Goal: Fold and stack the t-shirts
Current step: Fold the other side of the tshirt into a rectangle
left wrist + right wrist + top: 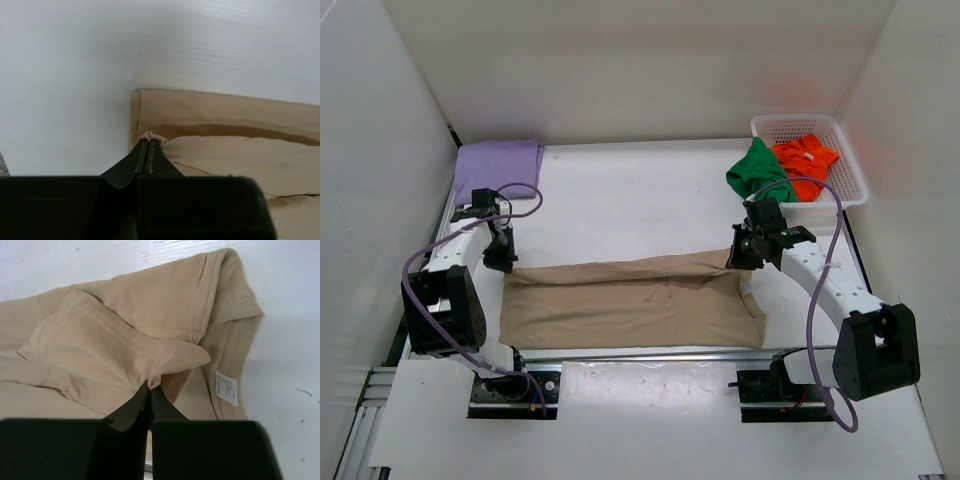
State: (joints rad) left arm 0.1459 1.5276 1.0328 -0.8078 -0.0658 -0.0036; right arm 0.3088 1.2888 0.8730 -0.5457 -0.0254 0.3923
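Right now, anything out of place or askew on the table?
Only the green t-shirt: it hangs out over the left rim of the white basket, while the orange t-shirt lies inside. The tan t-shirt is just mid-fold; the lavender t-shirt lies folded far left.

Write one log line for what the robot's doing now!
tan t-shirt: partly folded | left gripper: shut on it | right gripper: shut on it | lavender t-shirt: folded, far-left corner

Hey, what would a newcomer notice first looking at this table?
A tan t-shirt lies stretched across the near table, its ends pinched by the shut left pincer and right pincer. At the far right, a white basket holds an orange-red t-shirt, with a green t-shirt draped over its edge; a lavender t-shirt lies folded far left.
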